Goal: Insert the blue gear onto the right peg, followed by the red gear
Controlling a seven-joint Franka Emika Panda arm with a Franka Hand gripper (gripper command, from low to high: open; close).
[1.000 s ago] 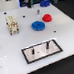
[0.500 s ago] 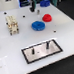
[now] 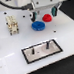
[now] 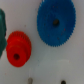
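The blue gear (image 3: 38, 26) lies flat on the white table, with the smaller red gear (image 3: 47, 17) just behind it toward the exterior view's right. My gripper (image 3: 41, 13) hangs above and just behind both gears and holds nothing. In the wrist view the blue gear (image 4: 56, 22) and the red gear (image 4: 18, 47) lie side by side, apart. Two small dark fingertips (image 4: 30, 80) stand far apart at the picture's edge. The right peg (image 3: 46, 44) stands upright on the white plate with a black border (image 3: 55, 49), nearer the front.
A shorter dark pin (image 3: 34, 50) stands on the same plate. A green gear (image 3: 54, 10) lies behind the red one and also shows in the wrist view (image 4: 2, 30). A beige wooden piece (image 3: 12, 24) stands at the exterior view's left.
The arm has shifted slightly toward the gears. The blue gear, the red gear and the plate have not moved.
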